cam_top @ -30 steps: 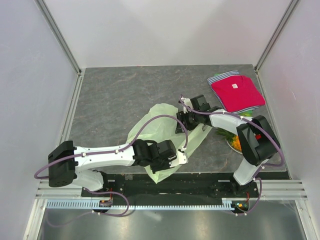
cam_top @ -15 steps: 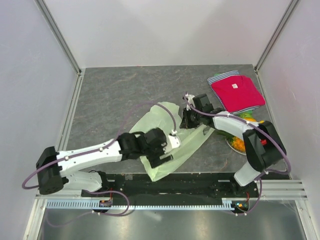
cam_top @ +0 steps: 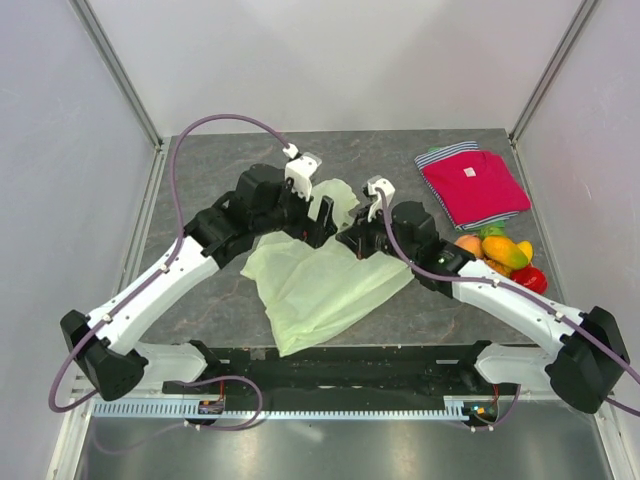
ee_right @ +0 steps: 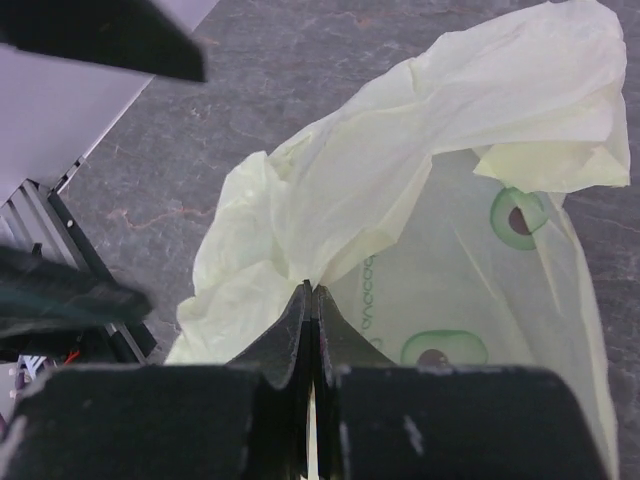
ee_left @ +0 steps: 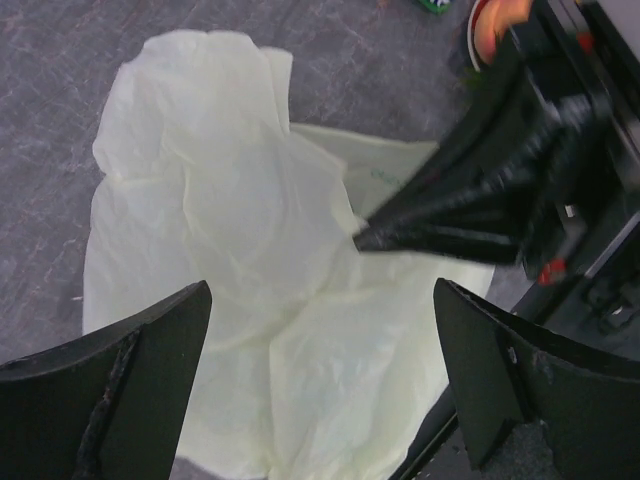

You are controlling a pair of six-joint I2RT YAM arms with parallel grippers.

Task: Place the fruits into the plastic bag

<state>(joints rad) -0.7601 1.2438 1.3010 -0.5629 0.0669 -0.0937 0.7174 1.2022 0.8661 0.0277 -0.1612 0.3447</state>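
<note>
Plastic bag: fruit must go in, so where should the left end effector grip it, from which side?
On the plastic bag, likely the raised rim fold opposite the right end effector, from above: the right one already holds the bag, its film raised off the table.

Grey table, plastic bag spread at centre, folded red shirt far right, fruits near it

— What is your plastic bag like?
— Thin pale-green film, crinkled, with a soft sheen.
— And what you see around it?
— Your table looks like matt, veined grey stone. The shirt is red cloth. The fruits look like glossy plastic. Your left gripper has matt black fingers.
</note>
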